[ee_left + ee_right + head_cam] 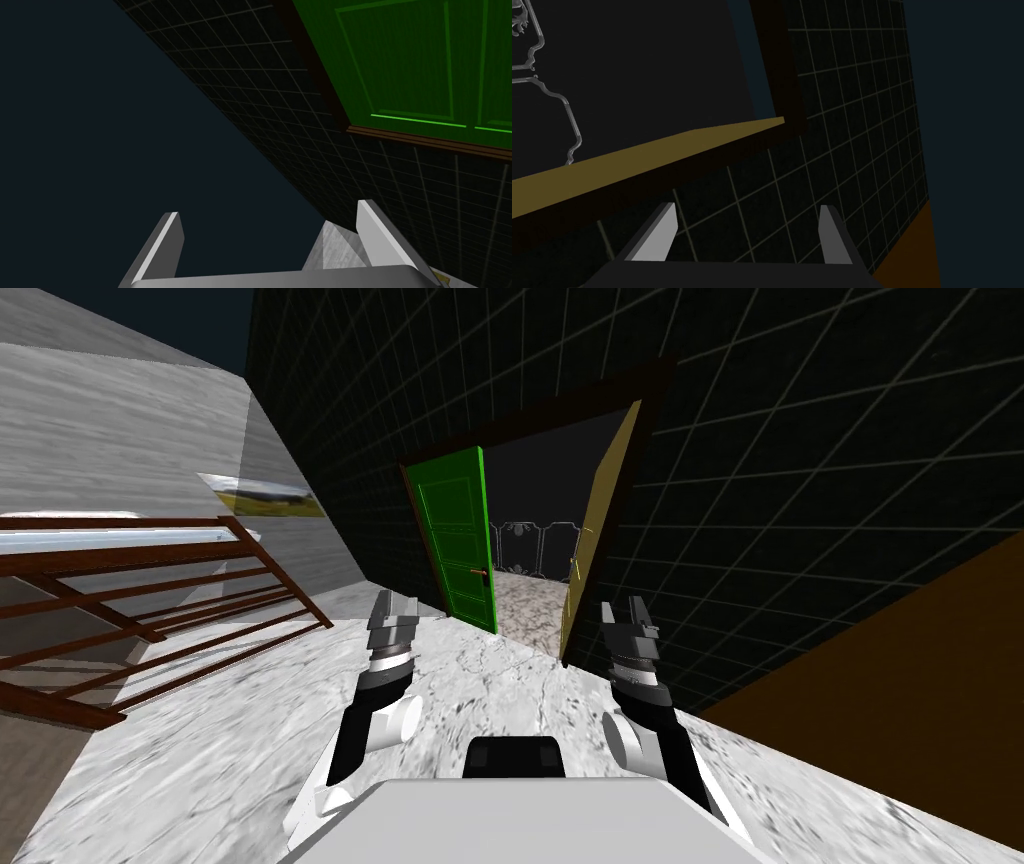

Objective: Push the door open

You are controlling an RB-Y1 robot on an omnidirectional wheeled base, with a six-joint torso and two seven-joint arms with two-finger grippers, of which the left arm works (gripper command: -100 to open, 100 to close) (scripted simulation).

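Ahead of me a double doorway stands in a dark tiled wall (800, 488). Its left leaf is a green panelled door (458, 538) with a small handle (479, 574), standing about flush in the dark frame. The right leaf is an ochre door (592, 548) swung well inward, seen edge-on. My left gripper (392, 610) is open, held short of the green door (425, 65). My right gripper (626, 616) is open too, near the foot of the ochre door (642, 155). Neither touches a door.
Pale marbled floor (250, 728) runs through the gap between the leaves into a room with ornate white shapes (535, 543) on its dark far wall. A brown slatted railing (150, 608) stands at my left. A brown surface (900, 668) lies at my right.
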